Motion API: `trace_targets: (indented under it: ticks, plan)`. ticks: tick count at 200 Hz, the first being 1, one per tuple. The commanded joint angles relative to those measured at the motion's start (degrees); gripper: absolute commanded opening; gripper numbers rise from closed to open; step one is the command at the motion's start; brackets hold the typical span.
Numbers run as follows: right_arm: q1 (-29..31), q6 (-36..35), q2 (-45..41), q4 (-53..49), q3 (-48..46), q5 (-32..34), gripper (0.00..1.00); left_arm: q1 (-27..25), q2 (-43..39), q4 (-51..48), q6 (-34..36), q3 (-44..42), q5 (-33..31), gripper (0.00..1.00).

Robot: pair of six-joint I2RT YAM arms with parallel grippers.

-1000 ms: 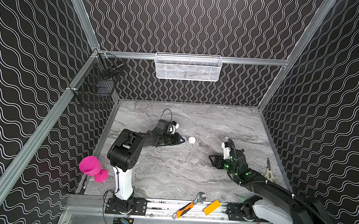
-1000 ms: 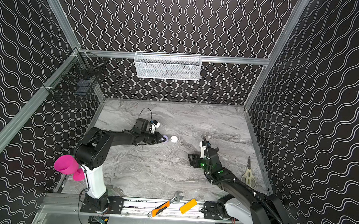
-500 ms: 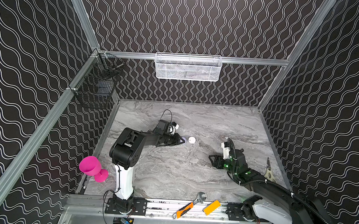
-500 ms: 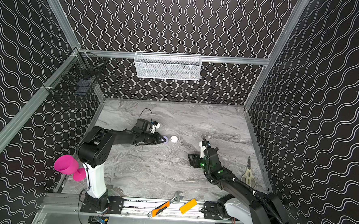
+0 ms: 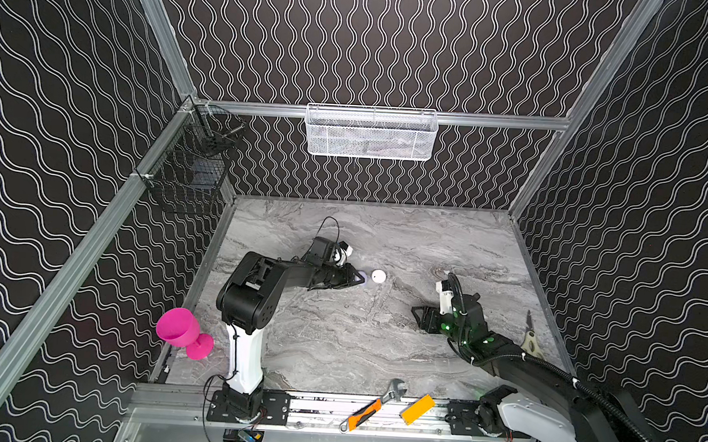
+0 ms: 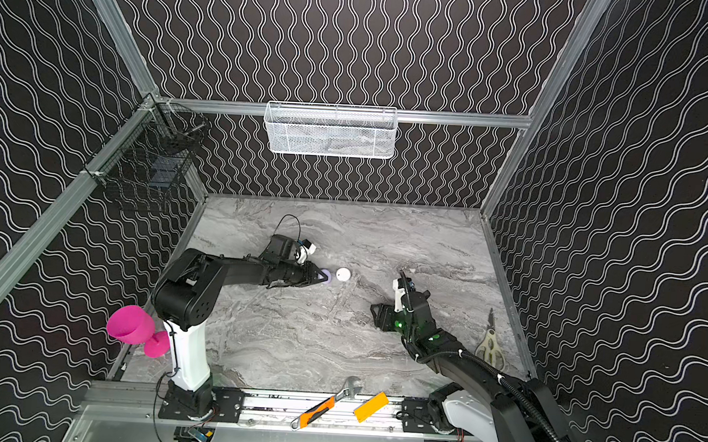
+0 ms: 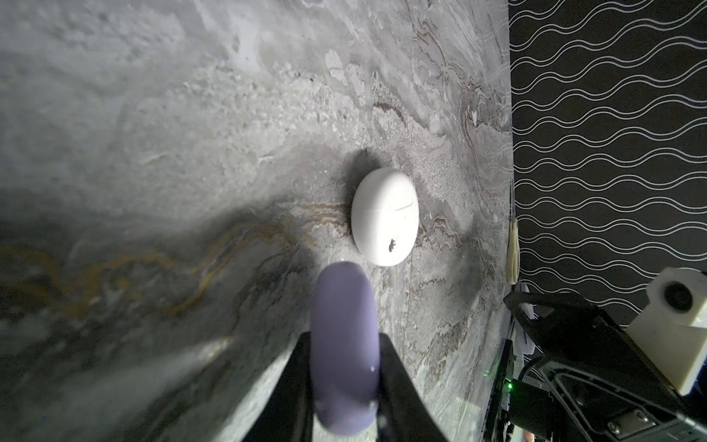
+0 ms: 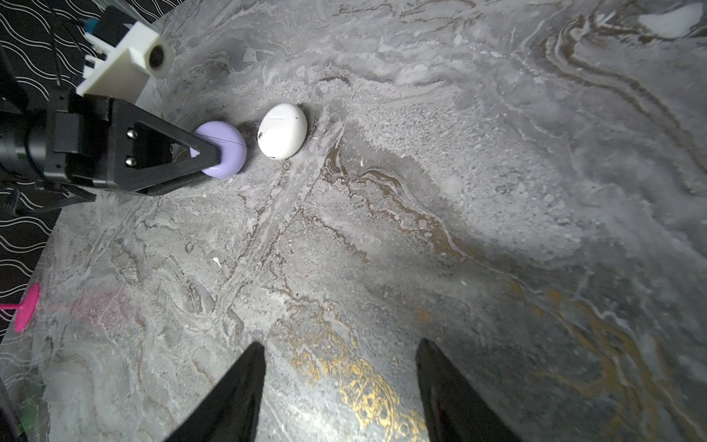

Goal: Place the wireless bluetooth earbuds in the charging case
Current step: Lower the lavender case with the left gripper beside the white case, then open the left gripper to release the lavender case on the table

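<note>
Two round, closed charging cases lie side by side mid-table: a lavender charging case (image 5: 364,277) (image 6: 328,276) (image 8: 229,151) and a white charging case (image 5: 378,276) (image 6: 343,274) (image 7: 384,216) (image 8: 283,131). My left gripper (image 5: 357,277) (image 6: 321,276) (image 7: 344,338) lies low over the table, its two black fingers pressed on either side of the lavender case (image 7: 344,306). My right gripper (image 5: 419,317) (image 6: 378,315) (image 8: 340,344) hovers open over bare table, well to the right of both cases, nothing between its fingers. The earbuds are out of view.
A pink goblet (image 5: 180,331) stands at the left front edge. Shears (image 5: 529,339) lie by the right wall. A wrench (image 5: 393,388) and an orange block (image 5: 417,408) rest on the front rail. A white basket (image 5: 371,133) and a black wire basket (image 5: 193,168) hang on the walls.
The left arm's elbow has shifted slightly; its gripper stays at the lavender case. The right arm and the white case have not moved.
</note>
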Motion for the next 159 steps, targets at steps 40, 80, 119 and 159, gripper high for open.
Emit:
trace_targets:
  ticks: [40, 80, 119, 159]
  plan:
    - [0.14, -0.25, 0.06, 1.59, 0.48, -0.06, 0.65, 0.18, -0.1, 1.73, -0.59, -0.16, 0.37, 0.35]
    - [0.2, -0.25, 0.07, 1.5, 0.48, 0.03, 0.65, 0.32, -1.32, 1.12, -0.45, -0.75, -1.09, 0.36]
    - [0.19, -0.25, 0.21, 1.5, 0.57, 0.08, 0.65, 0.7, -3.85, -0.51, 0.51, -1.82, -3.24, 0.37]
    - [0.29, -0.06, -0.9, 1.41, 0.18, 0.83, 0.65, 1.05, -6.92, -2.91, 2.39, -3.03, -5.05, 0.38]
